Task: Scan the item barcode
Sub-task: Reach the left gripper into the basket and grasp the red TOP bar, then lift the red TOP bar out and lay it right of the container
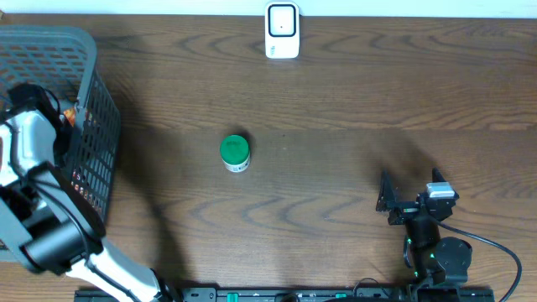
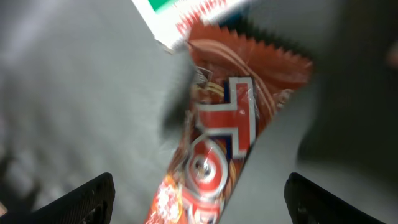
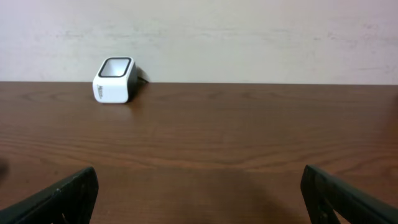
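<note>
Spread wide and empty, the left pincer (image 2: 200, 198) hangs over the red foil snack packet (image 2: 217, 124) lying between its fingers; best to descend squarely and close across its narrow width.

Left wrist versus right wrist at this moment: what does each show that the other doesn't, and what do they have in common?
Only the left wrist view: a red snack wrapper with large lettering and the corner of a white box printed in green and red, both over a blurred grey surface. Only the right wrist view: the white barcode scanner standing on the wooden table, with a pale wall behind. Both: an open pincer gripping nothing, the left pincer above the wrapper, the right pincer above bare table.
</note>
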